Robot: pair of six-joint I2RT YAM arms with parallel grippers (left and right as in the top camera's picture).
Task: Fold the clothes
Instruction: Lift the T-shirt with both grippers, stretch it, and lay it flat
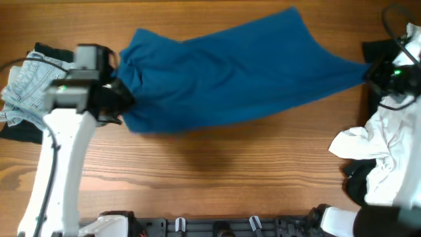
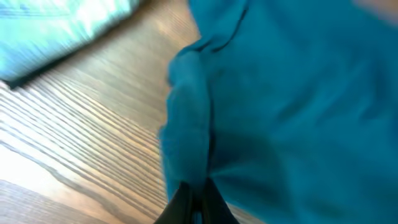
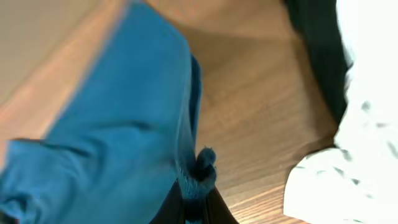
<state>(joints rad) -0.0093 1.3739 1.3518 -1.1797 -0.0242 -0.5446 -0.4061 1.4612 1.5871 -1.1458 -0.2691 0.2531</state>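
Wooden worktop, and across its far half the blue shirt (image 1: 223,72) is pulled taut between my two arms, seemingly lifted, with a faint shadow on the wood beneath. My left fingers (image 2: 189,210) pinch a bunched corner near the left edge; my right fingers (image 3: 196,208) clamp the opposite end near the right edge. I judge that no fold is made yet. Denim shorts (image 1: 26,85) lie crumpled at the left edge, with a white garment (image 1: 381,148) and a black one (image 1: 376,49) heaped at the right, all unfolded.
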